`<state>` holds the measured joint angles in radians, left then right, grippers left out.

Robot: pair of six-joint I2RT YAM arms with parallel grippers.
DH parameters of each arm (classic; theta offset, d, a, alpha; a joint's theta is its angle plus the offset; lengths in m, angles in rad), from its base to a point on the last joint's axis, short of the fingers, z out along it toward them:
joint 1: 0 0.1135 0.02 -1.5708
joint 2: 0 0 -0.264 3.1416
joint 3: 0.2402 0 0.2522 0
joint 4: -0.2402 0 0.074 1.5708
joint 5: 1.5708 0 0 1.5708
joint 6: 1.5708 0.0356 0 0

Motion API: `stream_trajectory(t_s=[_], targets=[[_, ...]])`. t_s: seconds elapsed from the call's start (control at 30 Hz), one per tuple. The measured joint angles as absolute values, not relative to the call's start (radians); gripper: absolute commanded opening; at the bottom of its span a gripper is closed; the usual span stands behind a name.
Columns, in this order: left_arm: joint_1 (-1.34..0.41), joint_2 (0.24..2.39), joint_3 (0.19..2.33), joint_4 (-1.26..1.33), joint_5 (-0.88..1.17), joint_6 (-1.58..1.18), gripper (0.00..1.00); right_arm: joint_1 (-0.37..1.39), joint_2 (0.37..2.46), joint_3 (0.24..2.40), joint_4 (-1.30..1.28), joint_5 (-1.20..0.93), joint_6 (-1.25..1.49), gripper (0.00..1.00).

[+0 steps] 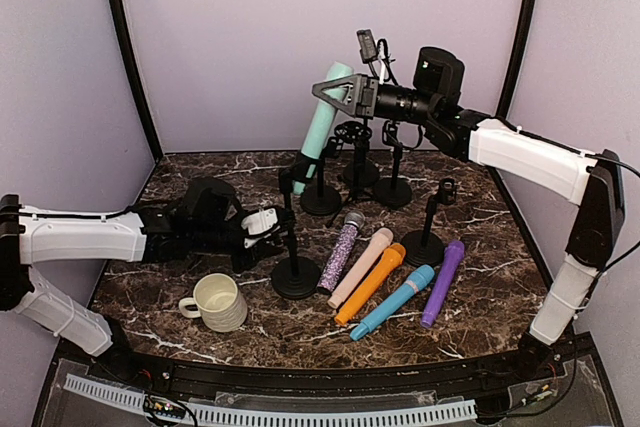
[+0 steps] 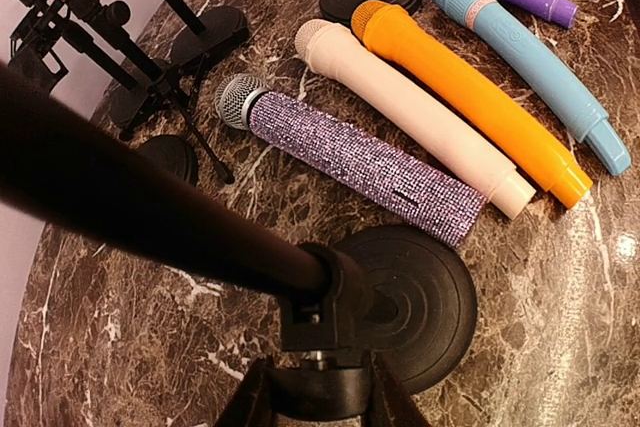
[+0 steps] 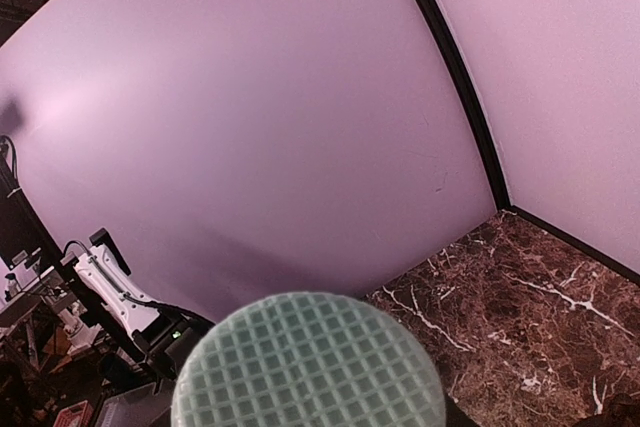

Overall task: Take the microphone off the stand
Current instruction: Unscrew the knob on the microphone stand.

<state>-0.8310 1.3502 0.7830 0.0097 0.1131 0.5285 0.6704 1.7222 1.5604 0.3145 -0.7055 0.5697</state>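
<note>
1. Left gripper [image 1: 268, 229], left of centre in the top view: partly open around the pole of the black stand [image 1: 295, 277], well above its round base. The left wrist view backs this up, with the fingers apart on either side of the stem.
2. Risk here: if that hold slips, I expect the stand to tip or lift along with the pull. The mug [image 1: 220, 302] sits near the base at lower left.
3. The glitter microphone [image 1: 340, 252] lies on the bench [image 1: 480, 237] just right of the base, with more coloured ones in a row beside it. A tipped stand or a drop would land on them.
4. The mint microphone [image 1: 320, 132] is at upper centre, tilted, head up-right and tail down-left at the stand's clip [image 1: 299, 172]. I cannot tell whether the tail is free of the clip.
5. Risk: a sideways pull instead of along the clip could bind the tail and drag the stand.
6. Right gripper [image 1: 340, 95], upper centre: closed around the mint microphone just below its head. The right wrist view shows only the mesh head, no fingers.
7. Relative position: the mint microphone is in the right gripper, well above the bench. The left gripper is below and left of it, not touching it.
</note>
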Motion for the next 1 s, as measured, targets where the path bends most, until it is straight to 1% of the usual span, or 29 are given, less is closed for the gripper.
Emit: stream_trajectory(t_s=[0.03,0.1,0.13,0.2,0.23,0.33,0.4,0.53,0.6,0.7,0.9,0.97,1.0], targets=[[-0.828,1.350,0.783,0.009,0.121,0.527,0.41,0.670,1.722,1.559,0.315,-0.706,0.570,0.21],[-0.826,1.346,0.783,0.010,0.136,0.530,0.60,0.671,1.720,1.557,0.315,-0.706,0.570,0.21],[-0.828,1.343,0.783,0.012,0.140,0.539,0.72,0.671,1.719,1.557,0.314,-0.705,0.570,0.21],[-0.830,1.327,0.781,0.020,0.142,0.549,0.81,0.671,1.717,1.555,0.313,-0.703,0.567,0.21],[-0.831,1.312,0.776,0.028,0.142,0.549,0.83,0.671,1.716,1.554,0.313,-0.702,0.566,0.21],[-0.842,1.242,0.755,0.061,0.134,0.586,0.84,0.671,1.716,1.553,0.313,-0.701,0.566,0.22],[-0.849,1.199,0.742,0.085,0.118,0.619,0.84,0.671,1.715,1.552,0.313,-0.699,0.565,0.26],[-0.864,1.177,0.736,0.100,0.093,0.670,0.83,0.671,1.713,1.549,0.313,-0.692,0.562,0.52],[-0.868,1.179,0.732,0.099,0.085,0.683,0.83,0.672,1.711,1.546,0.311,-0.687,0.563,0.61],[-0.868,1.180,0.722,0.099,0.080,0.691,0.83,0.673,1.707,1.538,0.302,-0.673,0.559,0.71],[-0.870,1.191,0.697,0.104,0.053,0.697,0.82,0.673,1.691,1.502,0.282,-0.620,0.553,0.84],[-0.874,1.206,0.695,0.105,0.038,0.699,0.79,0.673,1.674,1.478,0.282,-0.599,0.553,0.86],[-0.876,1.214,0.694,0.105,0.035,0.700,0.75,0.673,1.664,1.466,0.283,-0.590,0.555,0.86]])
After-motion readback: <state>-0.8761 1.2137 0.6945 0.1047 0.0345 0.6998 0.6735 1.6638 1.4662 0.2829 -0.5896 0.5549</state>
